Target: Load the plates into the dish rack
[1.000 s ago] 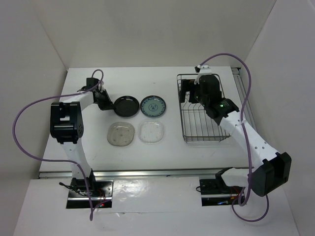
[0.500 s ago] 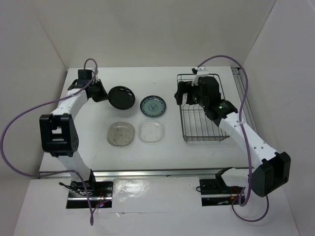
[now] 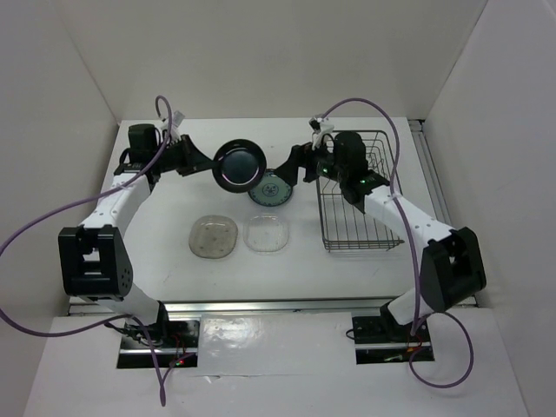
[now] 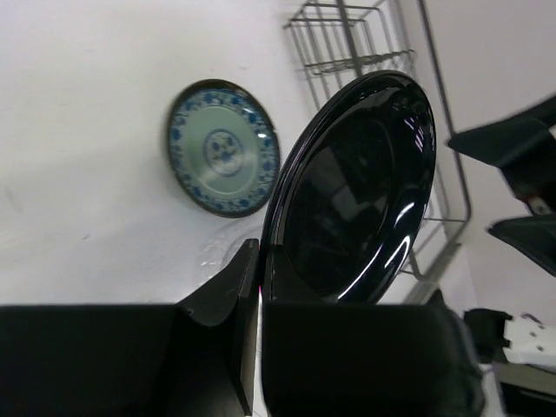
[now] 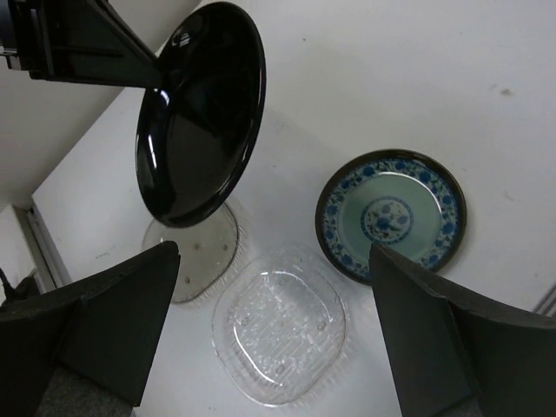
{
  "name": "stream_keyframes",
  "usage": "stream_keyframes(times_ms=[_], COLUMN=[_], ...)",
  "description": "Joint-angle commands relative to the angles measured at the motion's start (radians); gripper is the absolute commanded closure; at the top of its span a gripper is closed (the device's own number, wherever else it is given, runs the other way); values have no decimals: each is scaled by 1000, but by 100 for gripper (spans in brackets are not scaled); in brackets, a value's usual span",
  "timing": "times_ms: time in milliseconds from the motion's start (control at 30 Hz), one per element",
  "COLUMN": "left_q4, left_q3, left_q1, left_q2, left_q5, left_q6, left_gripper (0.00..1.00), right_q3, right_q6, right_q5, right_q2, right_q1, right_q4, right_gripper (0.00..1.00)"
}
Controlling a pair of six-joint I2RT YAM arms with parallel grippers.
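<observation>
In the overhead view we see the left arm (image 3: 122, 195) reaching in from the left of the frame, its jaws clamped on the rim of the glossy black plate (image 3: 241, 165). The plate is lifted clear of the worktop (image 3: 165, 252) and tipped up on edge, just above the middle of the frame. In the left wrist view the black plate (image 4: 356, 191) rises from the jaws at the bottom edge and fills the centre. The blue-green patterned plate (image 4: 224, 148) lies flat on the worktop to its left, and the dish rack (image 4: 347, 35) shows at the top. The right arm (image 3: 408, 217) stretches from the right toward the black plate, its jaws wide apart and gripping nothing. They hang over the blue-green patterned plate (image 3: 276, 191), just left of the dish rack (image 3: 360, 204), which stands at the right of the frame. Both clear glass plates lie flat side by side below the centre, one (image 3: 214, 236) on the left, the other (image 3: 266, 233) on the right. The right wrist view shows the right-hand glass plate (image 5: 280, 326) between its spread jaws.
</observation>
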Motion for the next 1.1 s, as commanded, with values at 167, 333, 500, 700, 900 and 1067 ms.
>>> stream_keyframes(times_ms=[167,333,500,700,900,1067], left_q4=[183,131,131,158,158,86], left_q3=[-19,4,4,4,-5,7], left_q1=[-41,-62,-71,-71,-71,-71], left_q2=[-15,3,12,9,9,9], left_q5=[193,150,139,171,162,67], left_q6=[-54,-35,-35,-56,-67,-47], left_gripper=[100,100,100,100,100,43], right_q3=[60,90,114,123,145,175], right_q6=[88,102,102,138,186,122], right_q5=[-160,-160,-151,-140,-197,-18], right_q2=[149,168,168,215,258,220], right_q1=[7,29,29,38,49,49], right_q4=[253,265,256,274,302,132], right_gripper=[9,9,9,20,100,100])
